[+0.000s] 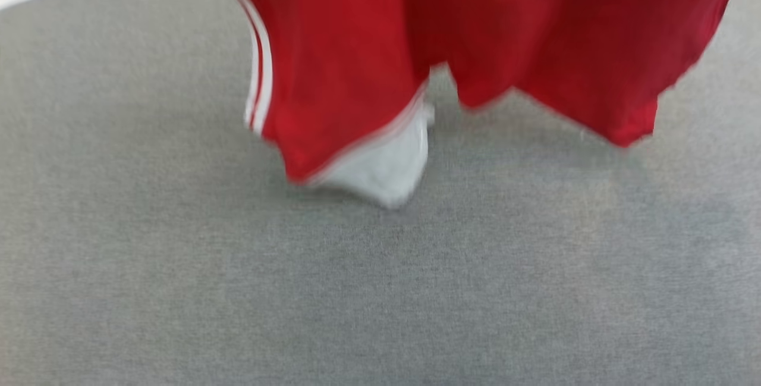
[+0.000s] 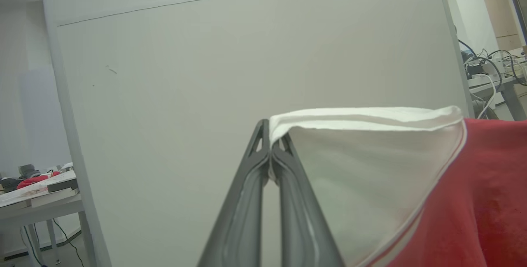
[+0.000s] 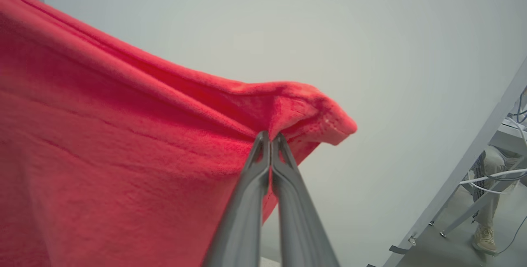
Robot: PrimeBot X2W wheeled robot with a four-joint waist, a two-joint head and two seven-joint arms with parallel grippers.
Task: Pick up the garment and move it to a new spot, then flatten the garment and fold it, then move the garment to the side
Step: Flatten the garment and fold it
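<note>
Seems mid-carry toward a new spot, with the garment (image 1: 345, 47) hanging over the far half of the grey table (image 1: 380, 291), pinched tight by the left gripper (image 2: 269, 135) at a white edge and by the right gripper (image 3: 269, 137) at a red corner. Next calls for lowering and drawing both grips apart (thin cloth, likely to bunch) to lay it flat. Hard to tell whether the dangling white sleeve (image 1: 386, 166) touches the table; blurred and cut off at the top in the head view.
</note>
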